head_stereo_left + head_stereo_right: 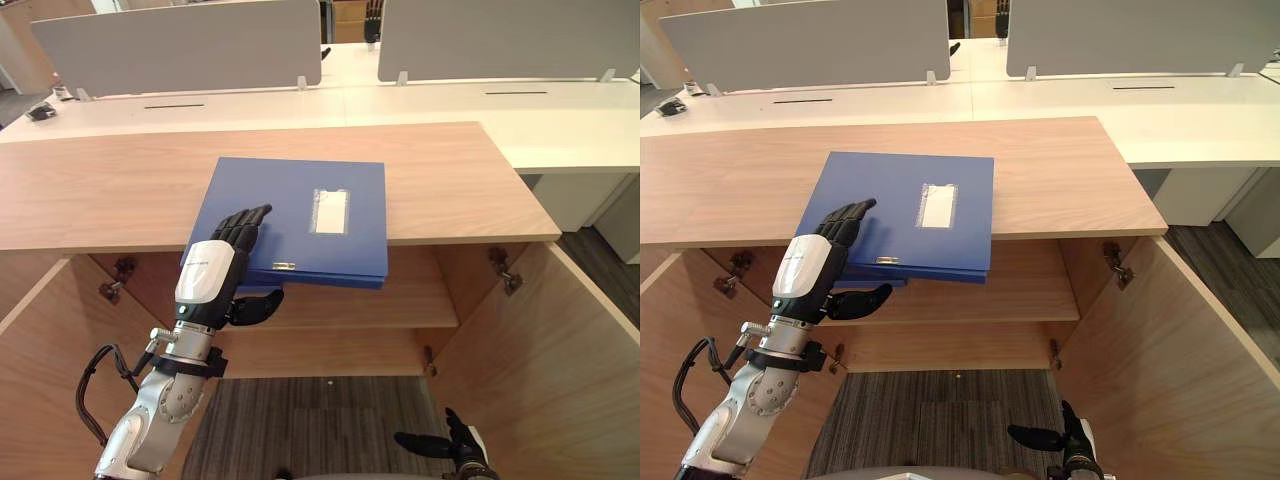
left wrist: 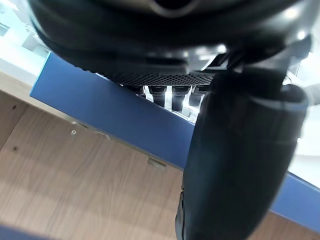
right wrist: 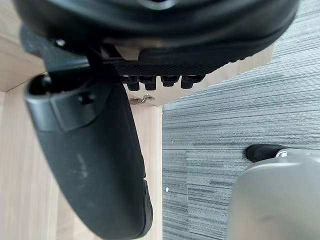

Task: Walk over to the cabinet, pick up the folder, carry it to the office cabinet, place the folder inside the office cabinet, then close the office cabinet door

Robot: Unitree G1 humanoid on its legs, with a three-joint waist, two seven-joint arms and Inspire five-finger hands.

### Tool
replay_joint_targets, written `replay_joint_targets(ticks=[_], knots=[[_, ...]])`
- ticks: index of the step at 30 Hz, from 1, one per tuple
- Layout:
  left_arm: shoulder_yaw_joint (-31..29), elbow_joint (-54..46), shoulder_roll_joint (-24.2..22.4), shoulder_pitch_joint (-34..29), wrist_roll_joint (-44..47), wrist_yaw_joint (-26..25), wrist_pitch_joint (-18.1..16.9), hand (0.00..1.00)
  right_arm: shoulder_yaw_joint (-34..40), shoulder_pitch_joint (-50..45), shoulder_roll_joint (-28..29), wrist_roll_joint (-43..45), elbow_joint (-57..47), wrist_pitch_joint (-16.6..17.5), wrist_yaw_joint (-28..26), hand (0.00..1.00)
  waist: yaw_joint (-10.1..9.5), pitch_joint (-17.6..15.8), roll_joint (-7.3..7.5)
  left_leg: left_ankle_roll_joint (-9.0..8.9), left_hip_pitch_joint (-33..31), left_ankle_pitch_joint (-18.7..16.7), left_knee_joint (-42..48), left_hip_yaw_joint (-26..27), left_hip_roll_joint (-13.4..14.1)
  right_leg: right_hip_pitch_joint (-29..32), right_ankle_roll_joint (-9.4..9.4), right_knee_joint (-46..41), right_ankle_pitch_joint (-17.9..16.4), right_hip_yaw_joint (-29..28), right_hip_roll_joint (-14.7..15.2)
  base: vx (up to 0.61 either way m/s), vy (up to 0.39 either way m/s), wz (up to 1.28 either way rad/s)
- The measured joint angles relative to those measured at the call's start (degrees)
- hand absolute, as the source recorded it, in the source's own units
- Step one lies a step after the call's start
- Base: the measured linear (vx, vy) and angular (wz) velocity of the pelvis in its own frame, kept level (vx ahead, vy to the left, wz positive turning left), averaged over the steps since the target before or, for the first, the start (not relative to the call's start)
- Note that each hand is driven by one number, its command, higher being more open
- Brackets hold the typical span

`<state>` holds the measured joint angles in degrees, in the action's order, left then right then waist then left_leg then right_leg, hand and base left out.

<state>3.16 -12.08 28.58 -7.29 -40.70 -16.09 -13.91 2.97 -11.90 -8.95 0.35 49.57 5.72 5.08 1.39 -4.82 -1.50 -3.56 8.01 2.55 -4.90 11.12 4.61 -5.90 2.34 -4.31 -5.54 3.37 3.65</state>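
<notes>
one folder (image 1: 290,195) atop open cabinet (image 1: 100,190), left hand (image 1: 210,275) open

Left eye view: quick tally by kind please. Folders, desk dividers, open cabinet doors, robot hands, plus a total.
Blue folders: 2
Grey desk dividers: 2
Open cabinet doors: 2
Robot hands: 2, the left hand on the folder and the right hand low by the right door
Total: 8
</notes>
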Motion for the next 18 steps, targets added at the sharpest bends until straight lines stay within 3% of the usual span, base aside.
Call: replay_joint_targets(ticks=[6,10,14,18], knots=[[-0.4,-1.0,0.0,3.7,-2.7,-0.7,0.3,0.00,0.0,0.3,0.0,0.1,-3.8,0.0,-0.1,1.00,1.00,0.3,-0.02,0.04,0.1,0.0,-0.1,0.4,-0.3,-0.3,0.32,1.6,0.8,-0.8,0.2,0.01,0.007,-0.08],[-0.2,-5.5,-1.4,2.3,-1.8,0.2,0.3,0.00,0.1,-0.6,0.3,1.1,-12.3,0.0,-0.1,1.00,1.14,0.3,-0.02,0.08,0.1,-0.2,-0.1,1.1,-0.3,0.2,0.50,1.9,1.4,-2.3,0.2,-0.01,0.005,-0.18],[1.1,-12.7,-5.0,-3.0,2.1,3.4,-1.9,0.00,1.2,-3.2,1.8,2.3,-28.1,0.3,0.0,1.00,1.16,0.1,0.20,0.31,0.1,-0.6,-0.1,2.4,-0.3,0.7,0.60,2.6,2.1,-3.5,0.1,-0.02,0.003,-0.16],[2.5,-19.3,-5.6,-5.0,14.7,7.8,-4.2,0.00,2.7,-5.5,2.0,3.6,-44.9,0.9,-0.6,1.00,1.20,-0.3,0.56,0.35,0.1,-0.8,0.0,2.7,-0.3,0.7,0.68,2.6,2.1,-3.9,0.1,-0.01,-0.011,-0.05]])
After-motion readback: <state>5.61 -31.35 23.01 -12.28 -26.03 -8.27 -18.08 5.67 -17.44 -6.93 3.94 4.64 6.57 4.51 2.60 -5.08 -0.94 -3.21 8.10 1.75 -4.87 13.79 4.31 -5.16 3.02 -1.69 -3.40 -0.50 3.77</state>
